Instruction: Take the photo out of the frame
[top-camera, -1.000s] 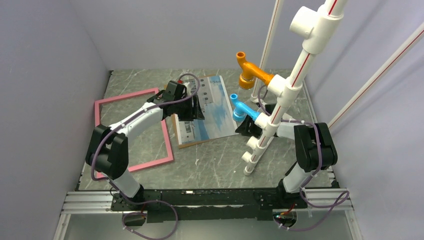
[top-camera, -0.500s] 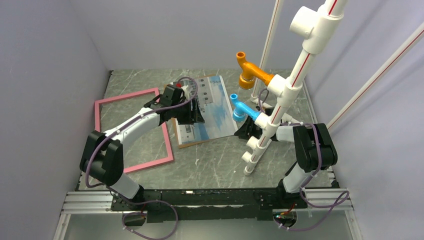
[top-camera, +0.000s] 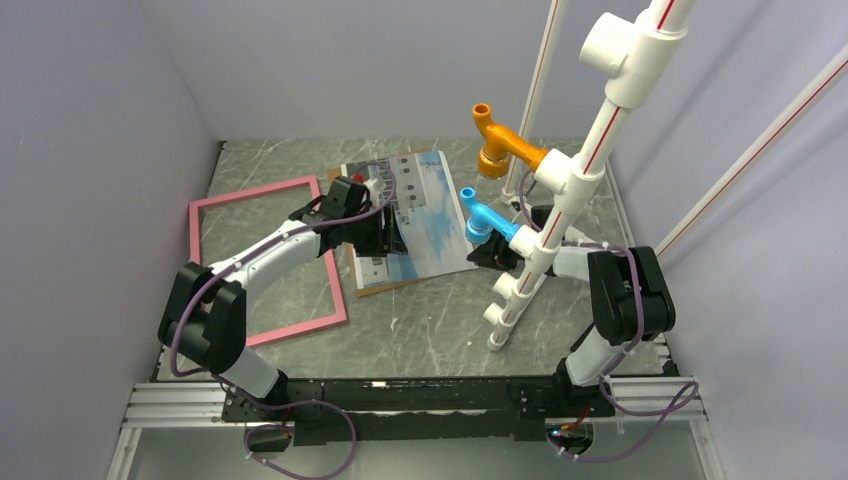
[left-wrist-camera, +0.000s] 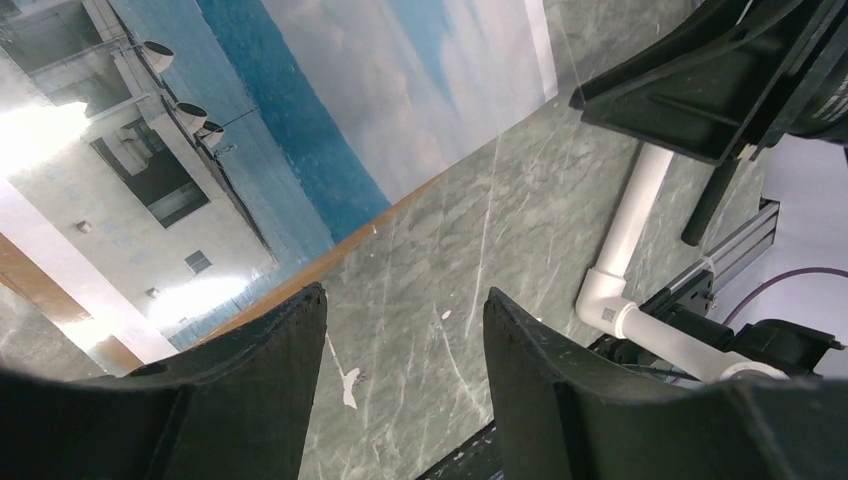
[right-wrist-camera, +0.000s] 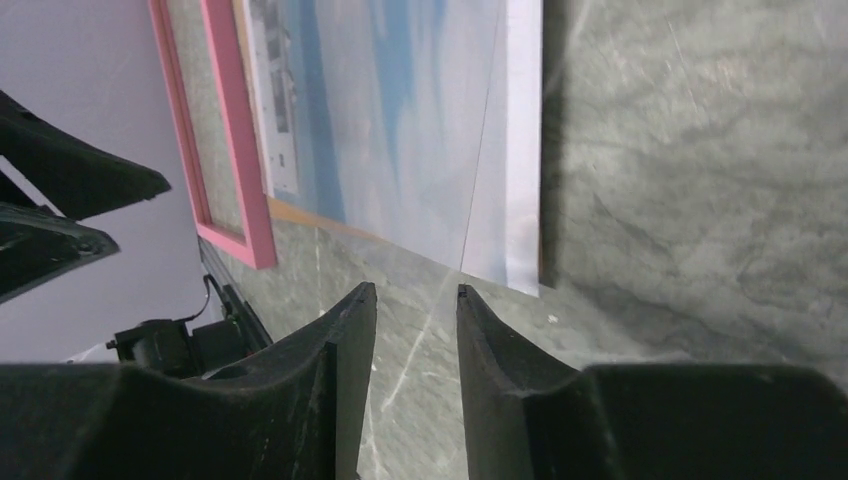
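Note:
The pink frame (top-camera: 265, 260) lies flat and empty on the left of the table; its corner also shows in the right wrist view (right-wrist-camera: 235, 150). The photo (top-camera: 430, 210) of a pale building under blue sky rests on a brown backing board (top-camera: 372, 285) in the middle, apart from the frame. My left gripper (top-camera: 392, 238) hovers over the photo's left part, open, with bare table between its fingers (left-wrist-camera: 405, 300) and the photo's near edge (left-wrist-camera: 300, 120) beside them. My right gripper (top-camera: 482, 255) is low at the photo's right edge, jaws narrowly open on nothing (right-wrist-camera: 415, 295).
A tall white PVC pipe stand (top-camera: 560, 200) rises on the right, carrying an orange fitting (top-camera: 500, 145) and a blue fitting (top-camera: 485, 220), and partly hides the right arm. A faint straight line, like the edge of a clear sheet (right-wrist-camera: 480, 150), crosses the photo.
The left gripper has drifted slightly nearer over the photo. The right arm has hardly moved.

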